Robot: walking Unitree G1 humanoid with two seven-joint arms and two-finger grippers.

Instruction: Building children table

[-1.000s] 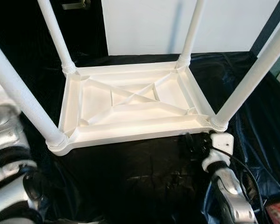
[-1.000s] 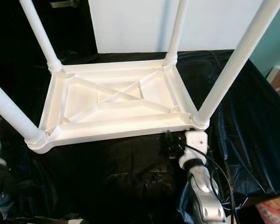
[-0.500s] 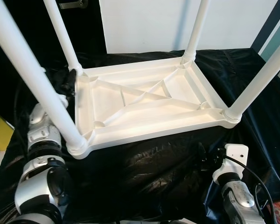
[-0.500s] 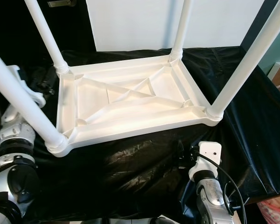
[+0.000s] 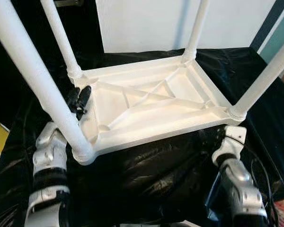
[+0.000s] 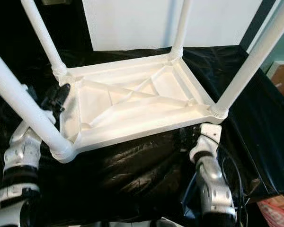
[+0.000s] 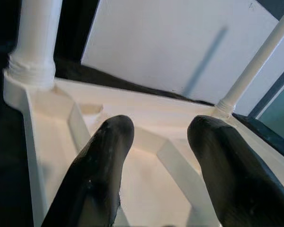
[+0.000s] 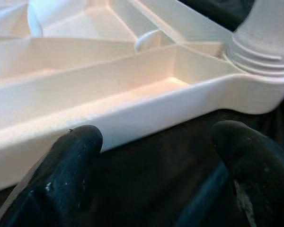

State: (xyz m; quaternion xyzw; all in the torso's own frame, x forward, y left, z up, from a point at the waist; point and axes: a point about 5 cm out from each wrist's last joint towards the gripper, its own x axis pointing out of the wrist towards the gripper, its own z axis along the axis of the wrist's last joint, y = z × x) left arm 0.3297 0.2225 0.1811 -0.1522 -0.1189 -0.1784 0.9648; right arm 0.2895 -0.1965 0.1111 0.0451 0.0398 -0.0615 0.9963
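While upturned table (image 5: 151, 106) on black sheet (image 5: 146, 175): left fingers (image 7: 97, 175) spread over its rim, right fingers (image 8: 71, 161) parted beside its edge.

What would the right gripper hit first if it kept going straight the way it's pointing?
Most likely the near side rim of the upturned table, close to the leg. The right gripper is open and aimed at that edge, just above the black sheet.

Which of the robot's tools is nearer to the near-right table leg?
The right tool. It sits open just below the base of the near-right leg, at the table's front rim. The left tool is across the upturned table, at its left rim.
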